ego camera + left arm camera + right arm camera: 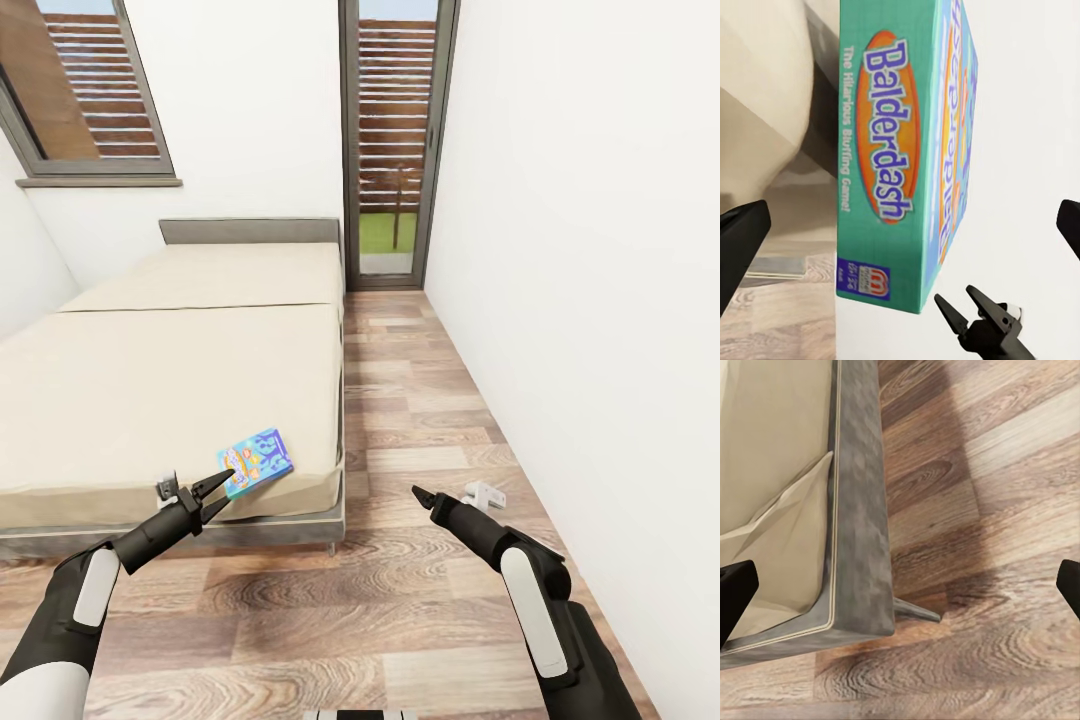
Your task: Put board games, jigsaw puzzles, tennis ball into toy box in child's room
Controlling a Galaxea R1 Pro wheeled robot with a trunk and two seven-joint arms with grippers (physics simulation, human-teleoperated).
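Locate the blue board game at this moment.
In the head view, the blue board game lies near the bed's front right corner, just ahead of the open left gripper.

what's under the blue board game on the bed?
The blue board game lies on the bed, on the cream mattress near its corner. The mattress patch beneath it is covered. The open left gripper hovers beside it.

- A cream-mattressed bed (pixel 180 380) on a dark grey frame stands on the wood-plank floor (pixel 420 420).
- A blue board game (pixel 256 462) lies at the mattress's 5 o'clock corner.
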